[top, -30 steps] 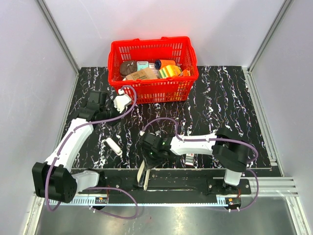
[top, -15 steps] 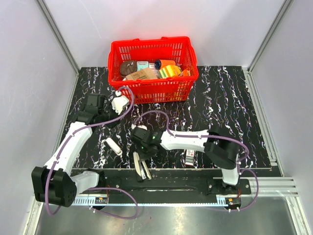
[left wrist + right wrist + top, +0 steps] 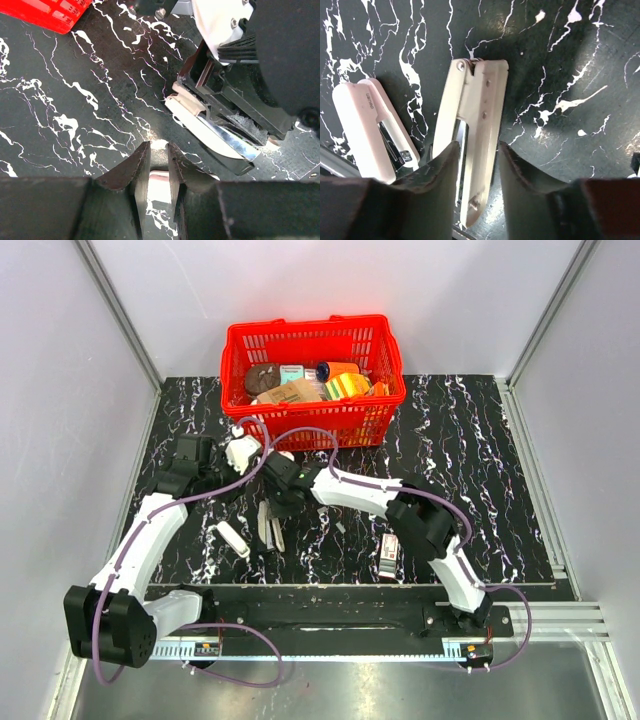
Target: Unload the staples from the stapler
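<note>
The stapler [image 3: 475, 100], slim and pale with a silvery inner channel, hangs splayed open between my right gripper's [image 3: 475, 147] fingers. In the top view that gripper [image 3: 277, 490] holds the stapler [image 3: 268, 527] left of the table's middle. My left gripper [image 3: 243, 453] is just up and left of it. The left wrist view shows the stapler's [image 3: 200, 127] pale shell and metal blade close in front of my left gripper [image 3: 159, 147]. Those jaws stand narrow with nothing between them.
A red basket [image 3: 310, 425] full of goods stands right behind both grippers. A short white rounded oblong piece [image 3: 232, 537] lies left of the stapler, also seen as the white piece [image 3: 362, 130] in the right wrist view. A small red-black-white box [image 3: 388, 555] lies near the front edge.
My right gripper has swung from the table's front edge back and left toward the basket, carrying the stapler. My left gripper has stayed almost still.
</note>
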